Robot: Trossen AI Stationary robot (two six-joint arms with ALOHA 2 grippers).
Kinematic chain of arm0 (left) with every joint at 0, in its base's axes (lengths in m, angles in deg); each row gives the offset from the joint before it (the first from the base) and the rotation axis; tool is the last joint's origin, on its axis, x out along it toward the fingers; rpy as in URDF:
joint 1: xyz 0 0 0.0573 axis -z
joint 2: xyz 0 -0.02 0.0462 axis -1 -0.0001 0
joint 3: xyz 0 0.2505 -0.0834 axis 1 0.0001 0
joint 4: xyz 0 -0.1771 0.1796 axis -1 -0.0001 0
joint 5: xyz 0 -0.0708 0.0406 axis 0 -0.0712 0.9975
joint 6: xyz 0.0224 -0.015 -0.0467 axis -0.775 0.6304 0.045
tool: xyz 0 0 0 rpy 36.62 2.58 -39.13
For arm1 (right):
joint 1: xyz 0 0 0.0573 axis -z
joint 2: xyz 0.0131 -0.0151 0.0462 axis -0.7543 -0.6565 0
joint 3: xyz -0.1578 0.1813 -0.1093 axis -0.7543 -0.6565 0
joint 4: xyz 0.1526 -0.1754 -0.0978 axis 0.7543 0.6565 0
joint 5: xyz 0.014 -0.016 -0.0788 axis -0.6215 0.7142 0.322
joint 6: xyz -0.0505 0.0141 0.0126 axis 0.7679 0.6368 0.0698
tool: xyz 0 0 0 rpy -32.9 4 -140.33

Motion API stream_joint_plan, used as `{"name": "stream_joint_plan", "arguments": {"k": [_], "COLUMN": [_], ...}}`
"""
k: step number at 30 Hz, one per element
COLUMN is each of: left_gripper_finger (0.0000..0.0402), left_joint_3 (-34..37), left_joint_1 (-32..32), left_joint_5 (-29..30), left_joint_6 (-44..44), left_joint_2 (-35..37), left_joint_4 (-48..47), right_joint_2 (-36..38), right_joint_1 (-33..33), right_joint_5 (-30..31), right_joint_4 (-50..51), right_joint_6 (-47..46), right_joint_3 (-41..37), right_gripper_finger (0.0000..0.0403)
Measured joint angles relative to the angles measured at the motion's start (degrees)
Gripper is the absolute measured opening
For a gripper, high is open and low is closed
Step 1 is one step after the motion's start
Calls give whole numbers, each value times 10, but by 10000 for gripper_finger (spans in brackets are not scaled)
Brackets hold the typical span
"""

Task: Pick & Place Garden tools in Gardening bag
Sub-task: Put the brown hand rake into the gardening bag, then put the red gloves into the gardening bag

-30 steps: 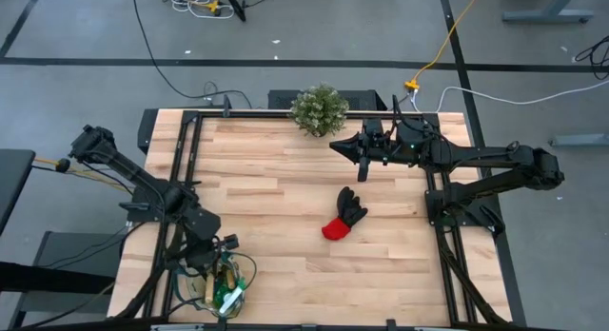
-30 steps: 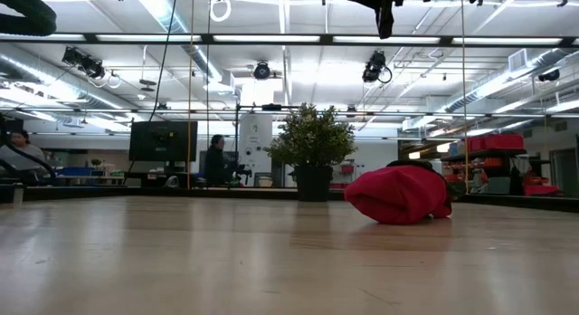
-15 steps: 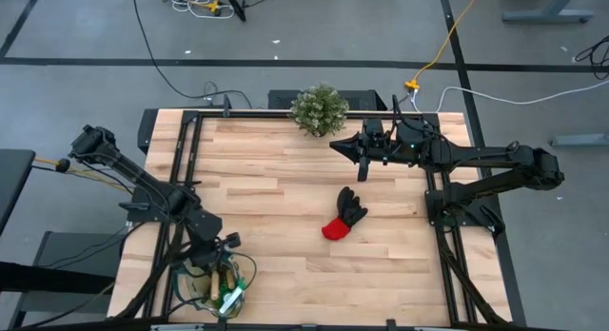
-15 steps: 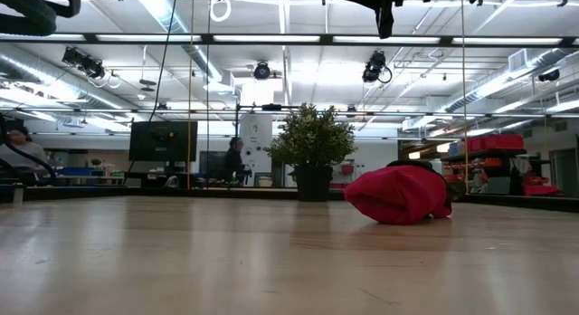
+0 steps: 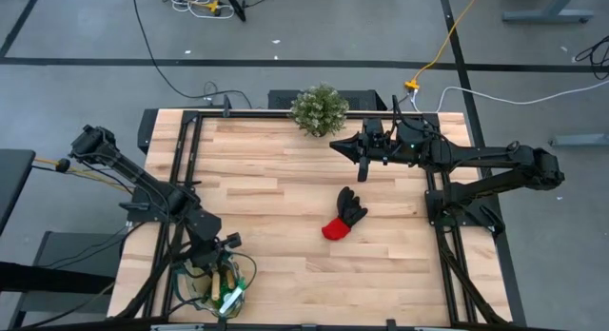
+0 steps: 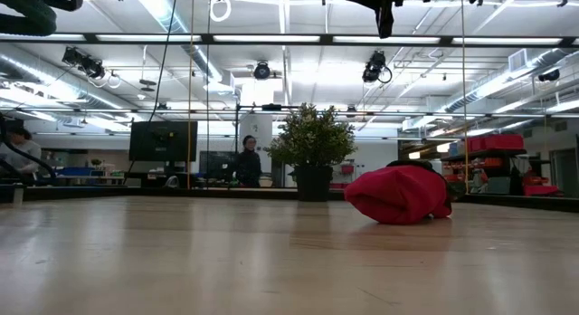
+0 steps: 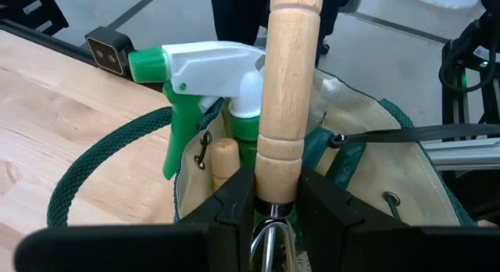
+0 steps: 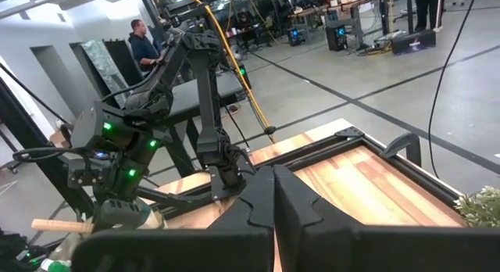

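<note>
— Two grippers are seen; how is each one set?
— The left gripper [image 7: 273, 205] is part open around the wooden handle of a mini rake [image 7: 287, 92], which is stood upright in the gardening bag [image 7: 391, 159]. In the high view the left gripper [image 5: 211, 264] is placed at the table's [image 5: 285, 169] front left corner, directly above the bag [image 5: 221, 285]. The right gripper [image 8: 273, 205] is closed on nothing, its fingers pressed together; in the high view the right gripper [image 5: 363, 167] is held above the table near the back edge, right of centre.

— What is found inside the bag?
— A green spray bottle [image 7: 211, 92] with a white head is stood in it, and a second wooden handle [image 7: 225, 159] is seen beside the bottle, just next to the rake. The bag's green handle [image 7: 101, 170] is draped over the wooden table top.

— Where is the rest of the task's gear located?
— A black-and-red glove [image 5: 344, 215] is laid flat near the middle of the table, slightly toward the right edge, well apart from both grippers. In the low view its red cuff [image 6: 398, 195] is turned toward the camera.

— Is anything else carried by the table?
— A potted plant [image 5: 318, 109] is stood at the back edge, near its middle, just beside the right gripper. Pruning shears cannot be made out in any view.
</note>
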Motion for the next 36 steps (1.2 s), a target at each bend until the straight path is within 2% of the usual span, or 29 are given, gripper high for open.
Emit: {"name": "stream_joint_plan", "arguments": {"k": [4,13,16,25,32,36], "left_gripper_finger": [97,159,171,167,158,155], "left_joint_3": [0,0,0,-23,-70,-90], "left_joint_1": [0,0,0,-13,-61,-98], "left_joint_5": [0,24,25,49,100,104], "left_joint_6": [0,31,65,102,101,101], "left_joint_2": [0,0,0,0,0,0], "left_joint_4": [0,7,28,39,-16,-21], "right_joint_2": [0,0,0,0,0,0], "right_joint_1": [0,0,0,0,0,0], "right_joint_5": [0,0,-1,-1,-1,-1], "right_joint_4": [0,0,0,0,-1,-1], "right_joint_6": [0,0,0,8,8,8], "right_joint_3": [0,0,0,0,0,0], "right_gripper_finger": [0,0,0,0,0,0]}}
